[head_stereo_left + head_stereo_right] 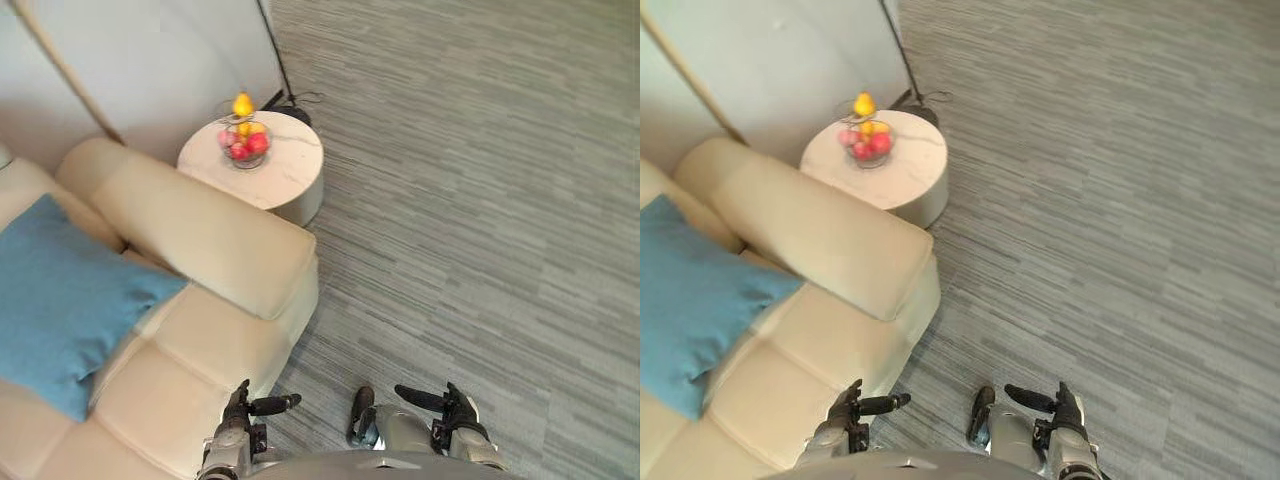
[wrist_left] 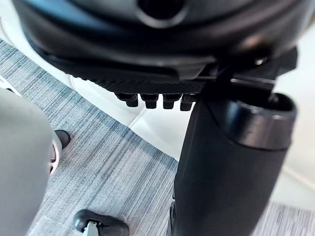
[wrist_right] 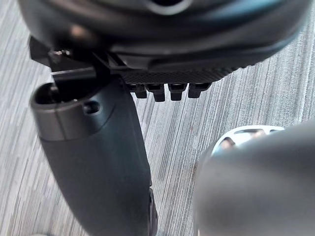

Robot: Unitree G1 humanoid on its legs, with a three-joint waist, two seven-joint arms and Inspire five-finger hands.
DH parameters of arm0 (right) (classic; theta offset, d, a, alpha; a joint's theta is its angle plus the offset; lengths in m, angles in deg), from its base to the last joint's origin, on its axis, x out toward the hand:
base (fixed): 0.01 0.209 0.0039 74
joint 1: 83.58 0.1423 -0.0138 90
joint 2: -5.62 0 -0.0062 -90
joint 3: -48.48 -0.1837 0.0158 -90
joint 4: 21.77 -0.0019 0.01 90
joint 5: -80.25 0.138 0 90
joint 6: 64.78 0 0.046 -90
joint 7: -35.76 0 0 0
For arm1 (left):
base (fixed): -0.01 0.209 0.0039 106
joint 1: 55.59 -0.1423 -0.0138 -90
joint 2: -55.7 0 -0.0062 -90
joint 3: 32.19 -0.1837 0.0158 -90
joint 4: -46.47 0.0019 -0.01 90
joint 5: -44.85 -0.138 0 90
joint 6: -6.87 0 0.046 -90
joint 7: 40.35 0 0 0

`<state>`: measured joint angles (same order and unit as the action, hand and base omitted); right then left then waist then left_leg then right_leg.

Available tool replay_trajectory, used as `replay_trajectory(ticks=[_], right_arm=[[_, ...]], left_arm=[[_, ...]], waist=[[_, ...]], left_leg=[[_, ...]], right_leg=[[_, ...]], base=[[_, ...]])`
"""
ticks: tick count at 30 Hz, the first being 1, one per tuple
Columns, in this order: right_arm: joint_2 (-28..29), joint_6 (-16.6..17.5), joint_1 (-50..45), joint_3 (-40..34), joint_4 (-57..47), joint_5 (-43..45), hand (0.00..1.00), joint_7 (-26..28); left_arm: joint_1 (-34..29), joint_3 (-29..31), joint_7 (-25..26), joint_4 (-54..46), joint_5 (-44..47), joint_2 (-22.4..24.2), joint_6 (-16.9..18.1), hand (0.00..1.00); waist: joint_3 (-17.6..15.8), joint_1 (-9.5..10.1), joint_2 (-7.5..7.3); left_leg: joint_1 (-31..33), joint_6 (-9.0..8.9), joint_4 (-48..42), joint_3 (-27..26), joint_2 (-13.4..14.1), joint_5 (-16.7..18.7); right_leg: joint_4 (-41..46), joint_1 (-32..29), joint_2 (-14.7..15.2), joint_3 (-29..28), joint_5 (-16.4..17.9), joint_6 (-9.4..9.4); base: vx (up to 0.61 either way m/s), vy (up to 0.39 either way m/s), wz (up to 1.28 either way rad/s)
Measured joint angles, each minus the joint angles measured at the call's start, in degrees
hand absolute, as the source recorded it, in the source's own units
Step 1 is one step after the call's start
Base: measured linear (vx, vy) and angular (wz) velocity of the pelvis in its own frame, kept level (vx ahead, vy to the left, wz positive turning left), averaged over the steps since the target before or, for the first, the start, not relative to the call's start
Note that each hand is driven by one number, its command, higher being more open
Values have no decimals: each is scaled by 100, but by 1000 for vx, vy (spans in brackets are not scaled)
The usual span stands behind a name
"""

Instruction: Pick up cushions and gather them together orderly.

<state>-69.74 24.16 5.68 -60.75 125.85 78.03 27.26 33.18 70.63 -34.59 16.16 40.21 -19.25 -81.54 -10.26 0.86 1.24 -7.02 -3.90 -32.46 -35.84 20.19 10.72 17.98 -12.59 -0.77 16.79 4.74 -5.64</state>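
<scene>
Left hand (image 1: 238, 408), right hand (image 1: 456, 408) low; blue cushion (image 1: 60, 300) lies cornerwise on sofa (image 1: 195, 345).

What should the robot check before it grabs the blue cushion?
1. Blue cushion in sight, lying on the sofa: ok.
2. Left hand open and empty: ok.
3. Right hand open and empty: ok.
4. Hands close to the cushion: not ok, both hang low, apart from it.
5. More cushions to gather: cannot tell, I see just one.
6. Fruit bowl out of the way on the round table: ok.
</scene>
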Motion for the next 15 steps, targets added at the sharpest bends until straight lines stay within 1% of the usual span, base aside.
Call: replay_trajectory(ticks=[1,2,3,4,5,6,7,9,10,11,12,14,15], right_arm=[[19,-4,-10,21,1,-3,100,-19],[15,-7,-8,24,2,-2,100,-57],[25,-10,-5,36,3,1,100,-71],[57,-11,-8,59,23,1,100,-81],[88,-26,0,59,71,0,100,-71],[92,-27,-3,60,70,0,100,-72],[113,-32,-7,65,65,3,100,-90],[122,-37,-10,71,66,2,100,-92],[129,-47,-19,72,71,2,100,-97],[126,-50,-27,73,72,2,100,-100],[125,-51,-30,73,71,2,100,-100],[137,-50,-112,70,57,6,100,-99],[177,-55,-162,73,57,2,100,-101]], left_arm=[[-6,18,4,-6,1,-16,3,100],[-30,163,17,-105,6,21,41,100],[-43,211,18,-137,20,47,45,100],[-46,211,19,-226,64,85,43,100],[-49,209,12,-319,73,108,43,100],[-53,209,10,-346,73,110,47,100],[-60,213,18,-425,73,117,42,100],[-46,213,17,-447,74,118,42,100],[-31,210,19,-453,76,116,44,100],[-41,210,25,-448,104,118,43,100],[-46,210,25,-446,121,118,43,100],[-81,210,21,-425,170,121,37,100],[-150,209,18,-423,170,94,34,100]], waist=[[-17,9,-1],[-64,30,39],[-66,41,46],[-72,49,27],[-100,81,-25],[-104,91,-34],[-113,122,-73],[-120,157,-94],[-124,185,-116],[-110,188,-94],[-98,187,-76],[32,191,-60],[117,207,-134]], left_leg=[[183,117,-472,271,116,2],[595,127,-1386,927,168,191],[781,26,-1652,1204,91,304],[1118,-106,-1772,1642,-176,493],[1264,-98,-1448,1877,-466,609],[1303,-80,-1294,1944,-546,645],[1485,-67,-588,2286,-837,661],[1585,-70,-136,2693,-1052,657],[1619,-54,312,3144,-1254,629],[1628,52,603,3419,-1317,568],[1617,92,646,3443,-1309,545],[1512,101,886,3346,-1235,534],[1370,106,1031,3232,-1240,494]], right_leg=[[-37,79,-75,-65,13,-20],[-140,254,-279,-254,40,-61],[-188,312,-357,-381,43,-64],[-337,429,-464,-560,42,-63],[-494,546,-526,-754,39,-58],[-554,582,-548,-795,38,-57],[-712,691,-670,-1067,22,-32],[-771,729,-754,-1279,12,-17],[-780,738,-799,-1367,9,-13],[-778,754,-861,-1404,8,-11],[-773,764,-881,-1417,4,-5],[-741,806,-1024,-1605,-15,25],[-679,820,-1092,-1867,-9,15]], base=[[66,-250,-63],[49,-171,-65],[64,-154,-92],[78,-117,-99],[69,-84,-91],[87,-87,-114],[73,-68,-100],[83,-58,-97],[112,-54,-110],[145,-45,-105],[136,-19,-92],[185,20,-98],[271,50,-112]])
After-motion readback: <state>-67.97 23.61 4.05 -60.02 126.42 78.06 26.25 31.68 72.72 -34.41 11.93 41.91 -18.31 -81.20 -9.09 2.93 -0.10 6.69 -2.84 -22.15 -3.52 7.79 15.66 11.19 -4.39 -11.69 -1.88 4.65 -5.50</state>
